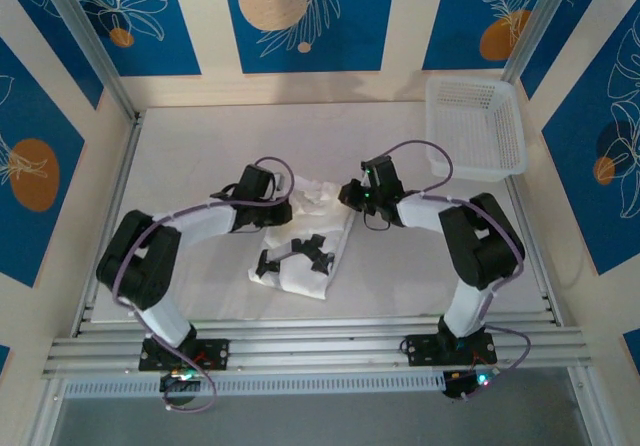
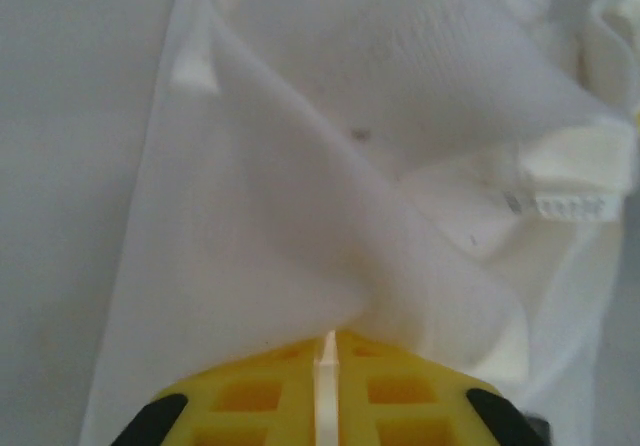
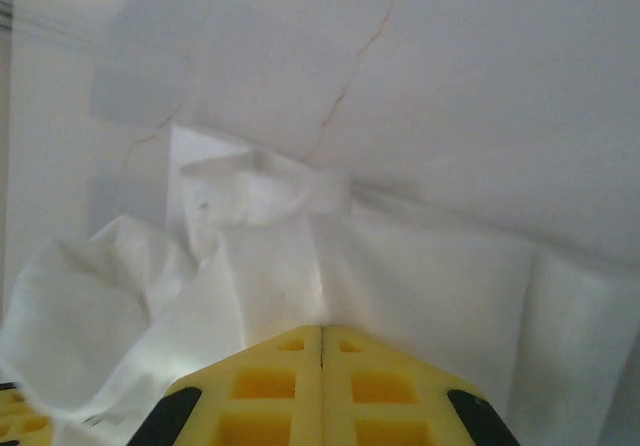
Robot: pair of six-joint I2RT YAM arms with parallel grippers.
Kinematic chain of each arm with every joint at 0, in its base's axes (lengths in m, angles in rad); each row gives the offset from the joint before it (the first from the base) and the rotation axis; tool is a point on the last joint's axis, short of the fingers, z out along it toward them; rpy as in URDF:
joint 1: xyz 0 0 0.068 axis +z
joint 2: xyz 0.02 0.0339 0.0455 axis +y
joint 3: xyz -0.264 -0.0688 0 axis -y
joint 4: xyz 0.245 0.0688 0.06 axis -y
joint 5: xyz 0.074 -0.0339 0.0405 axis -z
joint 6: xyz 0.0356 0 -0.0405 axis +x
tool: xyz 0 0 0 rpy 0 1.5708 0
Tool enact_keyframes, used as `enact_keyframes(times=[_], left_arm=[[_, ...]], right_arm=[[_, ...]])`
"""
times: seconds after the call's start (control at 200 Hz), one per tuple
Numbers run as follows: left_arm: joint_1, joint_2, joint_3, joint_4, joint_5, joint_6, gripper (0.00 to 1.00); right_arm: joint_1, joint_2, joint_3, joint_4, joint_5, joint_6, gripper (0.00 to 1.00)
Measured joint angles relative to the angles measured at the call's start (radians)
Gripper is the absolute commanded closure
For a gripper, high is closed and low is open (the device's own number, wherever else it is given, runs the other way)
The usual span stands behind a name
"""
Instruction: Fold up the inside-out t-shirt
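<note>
The left fingers are pressed nearly together, with a thin strip of white cloth showing through the narrow slit between them. They are just over the inside-out t-shirt, and a broad fold of fabric runs up and away from their tips. Beyond that fold the cloth bunches into thicker creases, and a ribbed hem edge shows off to one side.

The right fingers are closed flush against each other, and the shirt's creases draw in to a point at their tips, so they pinch the cloth. Past them the fabric lies bunched in folds and then gives way to the bare white surface.

From above, the left fingers and the right fingers face each other over the far end of the t-shirt. It lies crumpled near the middle of the surface, between the two arms, with dark patches across its near half. A white mesh basket sits at the far right corner, well apart from the shirt.
</note>
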Motion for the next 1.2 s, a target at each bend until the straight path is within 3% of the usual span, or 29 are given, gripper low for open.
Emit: enact_keyframes(times=[0.17,0.32,0.405,0.495,0.64,0.89,1.065,1.13,1.2], left_arm=[[0.014,0.124,0.134,0.024,-0.053,0.02,0.68],[0.024,0.188,0.261,0.032,-0.075,0.033,0.56],[0.029,0.193,0.298,0.044,-0.079,0.048,0.46],[0.035,0.193,0.324,0.045,-0.095,0.074,0.35],[0.058,0.217,0.377,0.022,-0.101,0.134,0.29],[0.085,0.336,0.48,-0.056,-0.062,0.217,0.26],[0.088,0.396,0.491,-0.071,-0.002,0.214,0.26],[0.09,0.403,0.488,-0.066,0.018,0.2,0.25],[0.096,0.402,0.481,-0.047,0.043,0.175,0.23]], right_arm=[[-0.035,0.047,0.018,-0.031,-0.02,-0.021,0.88],[-0.048,-0.058,-0.013,-0.084,0.001,-0.061,0.57],[-0.056,-0.17,-0.065,-0.097,0.019,-0.08,0.45],[-0.073,-0.237,-0.098,-0.108,0.03,-0.092,0.41],[-0.099,-0.181,-0.081,-0.158,0.032,-0.102,0.36],[-0.101,0.006,0.06,-0.243,0.011,-0.122,0.35],[-0.099,0.092,0.161,-0.243,-0.031,-0.126,0.39],[-0.097,0.107,0.175,-0.241,-0.042,-0.127,0.5],[-0.095,0.121,0.183,-0.242,-0.056,-0.123,0.71]])
